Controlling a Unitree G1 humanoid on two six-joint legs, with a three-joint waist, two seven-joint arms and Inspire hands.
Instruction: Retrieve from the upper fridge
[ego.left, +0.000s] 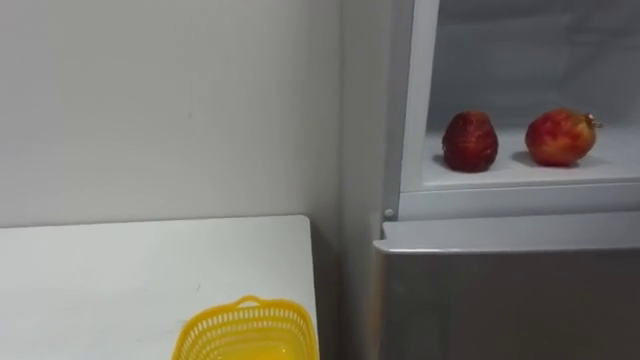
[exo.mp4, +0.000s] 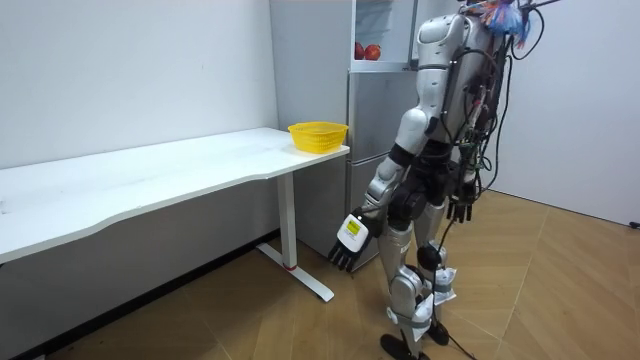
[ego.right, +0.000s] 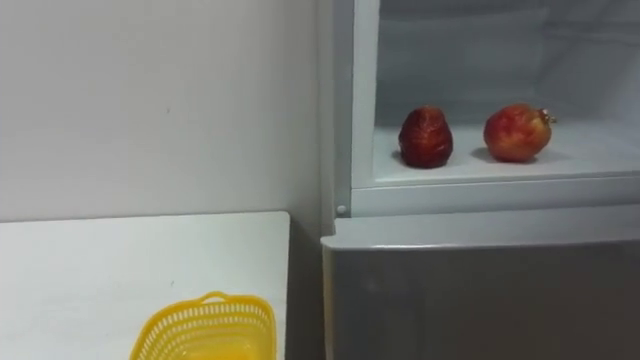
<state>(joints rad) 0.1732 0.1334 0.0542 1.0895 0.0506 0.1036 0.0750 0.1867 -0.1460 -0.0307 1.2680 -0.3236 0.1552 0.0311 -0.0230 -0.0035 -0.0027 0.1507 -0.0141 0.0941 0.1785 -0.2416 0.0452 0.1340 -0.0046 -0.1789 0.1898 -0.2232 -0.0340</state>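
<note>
While both arms hang low, you have this stock before the robot, left to right.

Counter (ego.left: 120, 280): white, against the wall, its right end just beside the fridge.
Basket (ego.left: 250, 325): yellow mesh, at the counter's right end.
Fridge (ego.left: 500, 300): grey, with the lower door shut and the upper compartment open to view.
Shelf (ego.left: 520, 175): white, in the upper compartment, carrying both fruits.
Dark fruit (ego.left: 470, 142): deep red, at the shelf's left, near the compartment's frame.
Red fruit (ego.left: 560, 137): red with yellow patches, to the right of the dark fruit and apart from it. The task does not say which of the two you are after.
Left hand (exo.mp4: 350, 238): in the room view, down by the thigh, fingers loosely straight, holding nothing.
Right hand (exo.mp4: 462, 210): in the room view, low at the body's far side. Open or closed, I cannot tell.

Status, as a judgement: the retrieval is not yet begun, and both fruits lie on the shelf.

Risks for you:
- A round fruit on a smooth shelf may roll if a finger nudges it before the grip closes. It could then strike its neighbour or go over the front lip.
- The frame stands close to the dark fruit, so a reach from the left could clip it.
- The shelf sits high, and a long raised reach could unsettle the stance.
- The basket is light and could tip under a careless drop.
</note>
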